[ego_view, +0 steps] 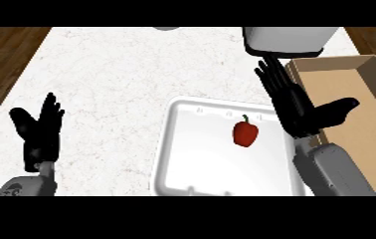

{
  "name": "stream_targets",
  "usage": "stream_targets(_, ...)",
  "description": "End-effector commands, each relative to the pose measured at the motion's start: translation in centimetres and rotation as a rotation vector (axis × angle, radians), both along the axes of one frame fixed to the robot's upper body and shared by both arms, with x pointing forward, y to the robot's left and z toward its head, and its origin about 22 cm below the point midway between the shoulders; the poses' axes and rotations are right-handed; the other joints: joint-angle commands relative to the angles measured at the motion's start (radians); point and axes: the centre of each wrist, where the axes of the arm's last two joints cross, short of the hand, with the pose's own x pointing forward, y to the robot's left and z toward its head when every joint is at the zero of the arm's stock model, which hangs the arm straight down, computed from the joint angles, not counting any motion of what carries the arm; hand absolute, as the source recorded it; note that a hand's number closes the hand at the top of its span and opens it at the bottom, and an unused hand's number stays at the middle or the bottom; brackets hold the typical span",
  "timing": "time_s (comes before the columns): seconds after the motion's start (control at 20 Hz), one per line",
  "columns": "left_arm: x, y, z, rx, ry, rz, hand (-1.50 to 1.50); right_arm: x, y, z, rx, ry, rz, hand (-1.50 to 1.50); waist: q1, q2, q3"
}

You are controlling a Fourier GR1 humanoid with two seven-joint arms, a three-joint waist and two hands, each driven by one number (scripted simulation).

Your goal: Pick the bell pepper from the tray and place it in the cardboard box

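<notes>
Hovering spread-fingered beside the white tray (pixel 176 148), right hand (pixel 297 111) should descend squarely over the red bell pepper (pixel 245 133); left hand (pixel 38 131) rests open.

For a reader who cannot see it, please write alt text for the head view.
A red bell pepper lies in a white tray on a pale counter. The open right hand hovers between the tray and a cardboard box; the open left hand rests at the left.
</notes>
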Motion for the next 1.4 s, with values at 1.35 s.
stream_targets(1.35, 2.7, -5.1, 6.8, 0.272, -0.374, -0.807, 0.0, -8.3, -1.6, 10.7, -1.495, 0.061, -0.19, -1.5, -0.002, 0.025, -0.005)
